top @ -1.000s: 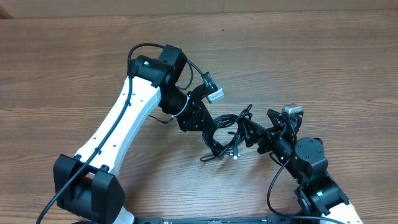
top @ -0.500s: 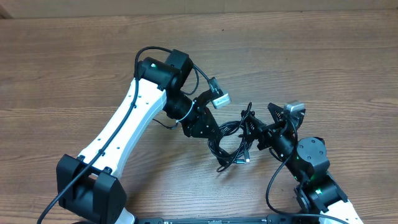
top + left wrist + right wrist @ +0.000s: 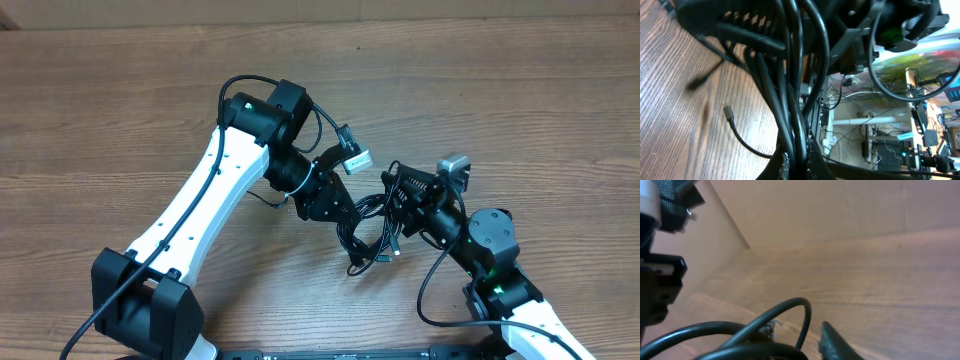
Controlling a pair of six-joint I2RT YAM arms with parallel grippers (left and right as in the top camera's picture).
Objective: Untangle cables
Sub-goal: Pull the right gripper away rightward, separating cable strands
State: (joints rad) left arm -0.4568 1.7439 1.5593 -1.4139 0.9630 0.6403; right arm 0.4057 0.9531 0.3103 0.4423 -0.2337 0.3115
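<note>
Two things have shifted over the last second. The left arm (image 3: pixel 215 190) has carried the cables (image 3: pixel 370 225) a little toward the right arm (image 3: pixel 480 245). The right jaws, spread wide a moment ago, have drawn in against the far side of the bundle.

The cables now sit as a black knot of loops directly between the two sets of jaws, well above the worktop (image 3: pixel 500 100). One loose plug end (image 3: pixel 728 111) trails out beside the left jaws and hangs above the wood.

The left jaws are pressed together on a thick sheaf of strands running straight out from between them. At the right jaws, the wrist view shows only a loop arching just ahead and one dark fingertip (image 3: pixel 835 342), so I cannot tell whether they pinch a strand.

If they have caught a single loop, drawing the arms apart could begin loosening the knot. If they have caught several, pulling would likely tighten it.
</note>
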